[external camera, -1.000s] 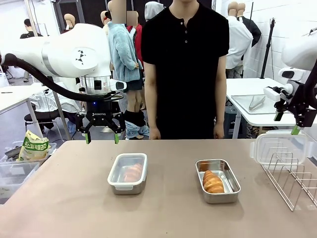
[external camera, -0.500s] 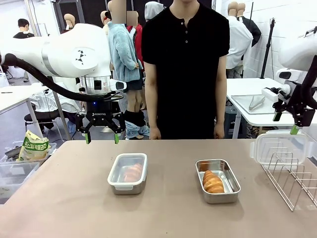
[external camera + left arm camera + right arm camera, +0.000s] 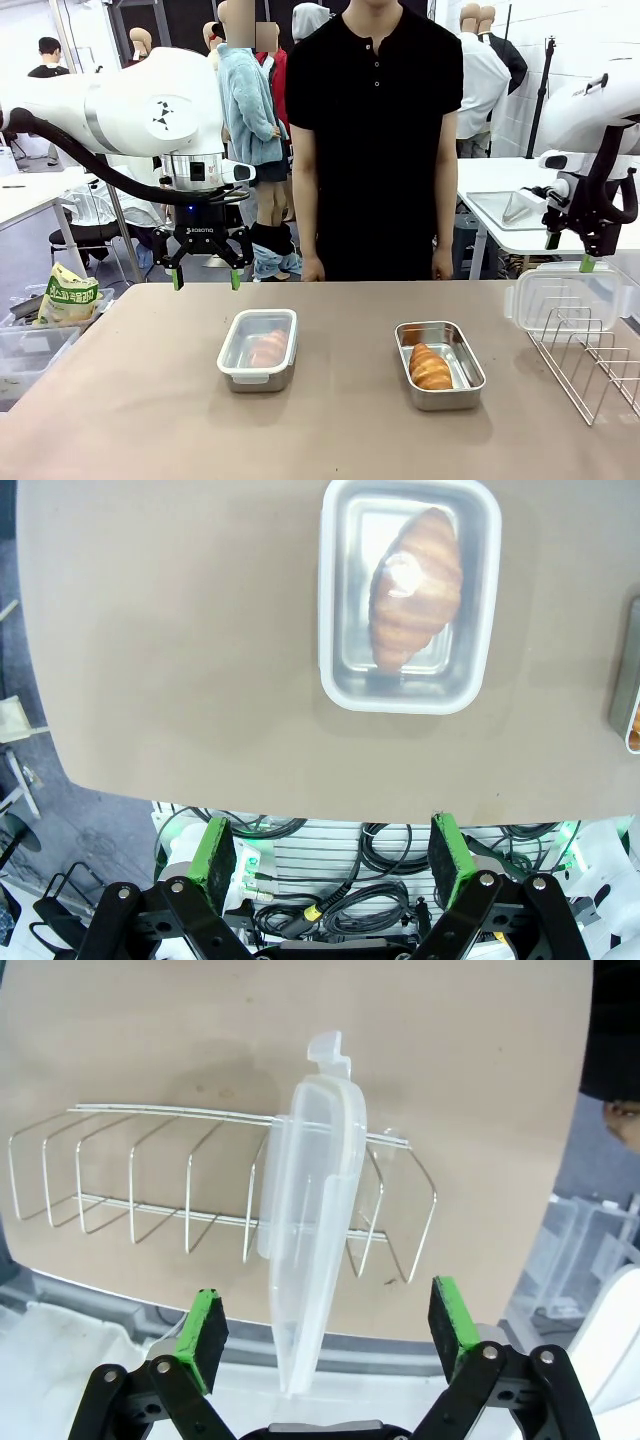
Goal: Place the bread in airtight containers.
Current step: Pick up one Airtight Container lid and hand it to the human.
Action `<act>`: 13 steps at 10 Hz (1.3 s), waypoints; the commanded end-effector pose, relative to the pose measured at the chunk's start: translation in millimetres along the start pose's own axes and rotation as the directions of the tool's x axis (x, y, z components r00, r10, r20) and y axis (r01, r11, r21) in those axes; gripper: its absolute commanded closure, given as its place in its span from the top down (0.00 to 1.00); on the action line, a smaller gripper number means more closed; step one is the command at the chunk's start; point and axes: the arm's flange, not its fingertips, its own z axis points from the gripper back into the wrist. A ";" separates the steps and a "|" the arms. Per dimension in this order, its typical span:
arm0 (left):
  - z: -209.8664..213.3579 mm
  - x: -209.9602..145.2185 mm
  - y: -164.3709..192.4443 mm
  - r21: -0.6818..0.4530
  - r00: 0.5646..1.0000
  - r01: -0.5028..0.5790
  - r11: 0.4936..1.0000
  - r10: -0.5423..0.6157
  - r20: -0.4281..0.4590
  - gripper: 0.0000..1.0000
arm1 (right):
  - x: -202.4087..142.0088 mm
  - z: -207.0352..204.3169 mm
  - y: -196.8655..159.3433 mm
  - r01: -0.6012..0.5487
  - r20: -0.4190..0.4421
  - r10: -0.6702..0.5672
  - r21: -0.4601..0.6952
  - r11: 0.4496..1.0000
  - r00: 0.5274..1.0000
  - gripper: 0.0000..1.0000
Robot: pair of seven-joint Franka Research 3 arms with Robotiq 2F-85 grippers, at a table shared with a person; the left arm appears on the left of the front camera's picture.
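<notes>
Left gripper (image 3: 205,279) jaws spread, empty, hanging above the table's (image 3: 150,400) far-left edge. Right gripper (image 3: 567,252) likewise spread and empty, poised over a clear lid (image 3: 562,295) standing on edge in the wire rack (image 3: 590,360). Left container (image 3: 258,350) lidded, one bread roll (image 3: 415,585) visible through the lid. Right container (image 3: 439,364) uncovered, holding a roll (image 3: 430,368). A person (image 3: 375,140) stands at the far side, arms down.

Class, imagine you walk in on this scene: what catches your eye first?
Two steel containers sit mid-table, each holding bread: the left one lidded, the right one uncovered. A spare lid stands on edge in the wire rack at the table's right, with the open right gripper above it.
</notes>
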 end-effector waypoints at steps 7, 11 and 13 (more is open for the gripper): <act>1.9 -1.3 1.9 0.001 1.000 -0.002 1.000 0.002 -0.004 1.00 | -4.0 -52.0 -2.6 0.038 0.054 -0.047 0.164 0.986 0.997 1.00; 1.9 -1.3 1.9 0.001 1.000 -0.002 1.000 0.002 -0.004 1.00 | -6.6 -64.4 5.9 0.057 0.080 -0.071 0.159 0.986 0.994 1.00; 1.9 -1.3 1.9 0.001 1.000 -0.002 1.000 0.002 -0.004 1.00 | -5.9 -64.7 6.6 0.059 0.084 -0.073 0.155 0.986 0.994 1.00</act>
